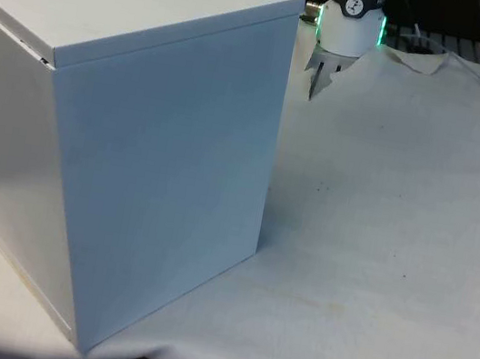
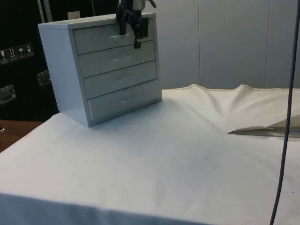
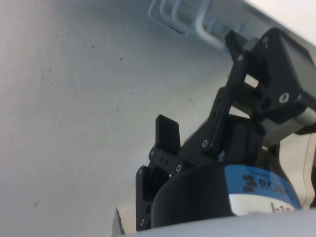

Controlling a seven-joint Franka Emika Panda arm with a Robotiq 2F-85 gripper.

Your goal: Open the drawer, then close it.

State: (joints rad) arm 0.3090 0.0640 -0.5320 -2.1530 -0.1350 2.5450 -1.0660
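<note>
A white chest of drawers [image 2: 70,70] with four drawers stands on the cloth; in the front view the chest [image 1: 135,144] turns its plain back and side to the camera. All drawers look shut. My black gripper [image 2: 131,33] hangs in front of the top drawer [image 2: 101,38], just beside its pale handle [image 2: 117,36]. Its fingers stand apart, with nothing between them. In the wrist view the gripper [image 3: 200,81] is open, and the stacked drawer handles [image 3: 185,19] lie just beyond its fingertips, untouched.
The white cloth [image 2: 178,154] spreads wide in front of the chest, with raised folds [image 2: 248,126] at its far side. The arm's base [image 1: 352,19] stands behind the chest. A dark cable [image 2: 286,140] hangs at the side view's right edge.
</note>
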